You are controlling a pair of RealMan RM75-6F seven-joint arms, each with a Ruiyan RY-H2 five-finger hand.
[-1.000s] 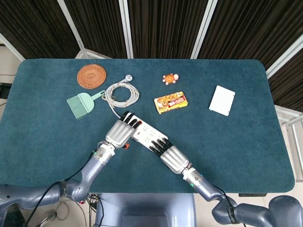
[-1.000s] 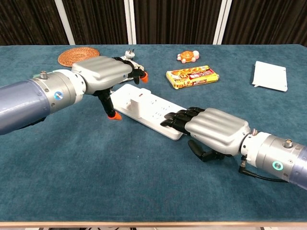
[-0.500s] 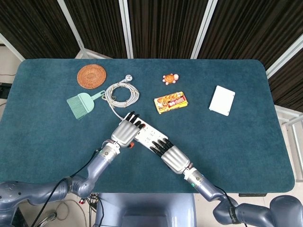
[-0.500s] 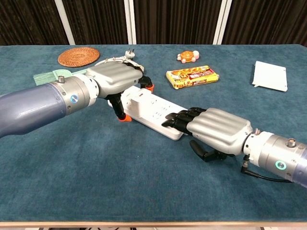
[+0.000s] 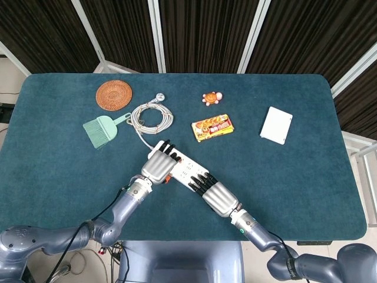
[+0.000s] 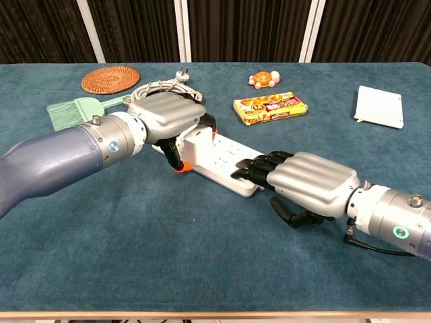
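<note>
Power strip: a long white plastic power strip (image 5: 184,168) is laid at the table's centre, slanted from 10 o'clock to 4 o'clock, with a white plug block (image 6: 196,143) seated near its 10 o'clock end.
Left hand: the left hand (image 5: 159,164) is laid palm-down over the 10 o'clock end of the strip — its fingers (image 6: 210,121) and thumb are set on either side of the white plug block; whether the strip is truly clamped cannot be told.
Right hand: the right hand (image 5: 213,193) is rested flat at the 4 o'clock end, dark fingertips (image 6: 250,166) pressed together onto the strip's last sockets, nothing grasped.
Cable: a coiled grey cable with a plug (image 5: 151,115) is seen at 11 o'clock from the strip.
Around: a pale green plastic hand brush (image 5: 102,128) and a round woven rattan coaster (image 5: 113,94) are placed at 10 o'clock; an orange-and-yellow snack packet (image 5: 212,127) and a small orange turtle toy (image 5: 211,97) at 1 o'clock; a white square box (image 5: 276,124) at 2 o'clock — all on the dark teal cloth-covered table (image 5: 306,177).
</note>
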